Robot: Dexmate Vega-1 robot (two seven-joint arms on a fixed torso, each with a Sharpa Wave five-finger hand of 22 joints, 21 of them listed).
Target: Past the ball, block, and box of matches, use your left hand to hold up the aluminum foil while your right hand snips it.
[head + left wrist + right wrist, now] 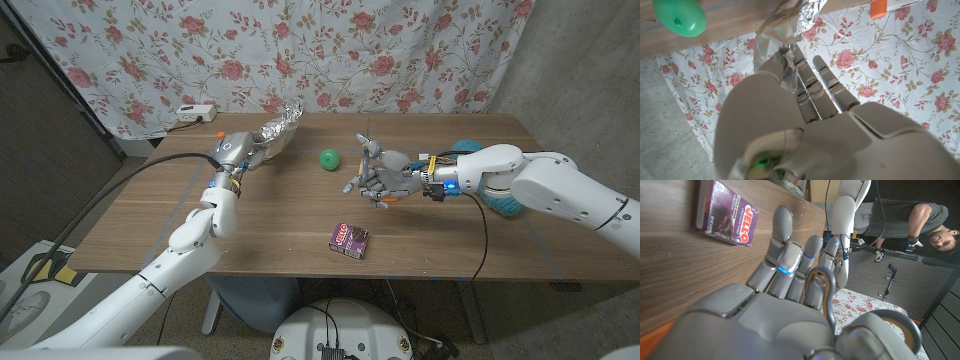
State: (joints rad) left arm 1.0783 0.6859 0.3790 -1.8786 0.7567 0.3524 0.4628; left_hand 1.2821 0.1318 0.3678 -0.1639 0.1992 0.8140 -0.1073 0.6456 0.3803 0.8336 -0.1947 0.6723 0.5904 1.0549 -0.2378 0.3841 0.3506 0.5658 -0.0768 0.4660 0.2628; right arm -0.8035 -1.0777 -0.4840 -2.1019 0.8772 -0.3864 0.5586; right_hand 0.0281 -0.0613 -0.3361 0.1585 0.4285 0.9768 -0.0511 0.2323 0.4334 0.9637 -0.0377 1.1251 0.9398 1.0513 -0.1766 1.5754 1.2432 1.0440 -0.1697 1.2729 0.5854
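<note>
My left hand [236,150] grips one end of a crumpled sheet of aluminum foil [281,124] over the back left of the table; the foil [785,27] sticks out past its fingers [815,90]. To its right lies a green ball [330,158] [679,17]. A small orange block [220,131] [879,7] sits behind the left hand. My right hand [377,176] [785,280] hovers mid-table and holds grey-handled scissors [826,282], a good way right of the foil. A purple Jell-O box [349,239] [725,214] lies near the front edge.
A white power strip [195,112] rests at the back left corner. Behind my right forearm lies a teal object [497,196]. A flowered curtain [380,50] hangs behind the table [150,215]. A person [932,222] sits off to the side.
</note>
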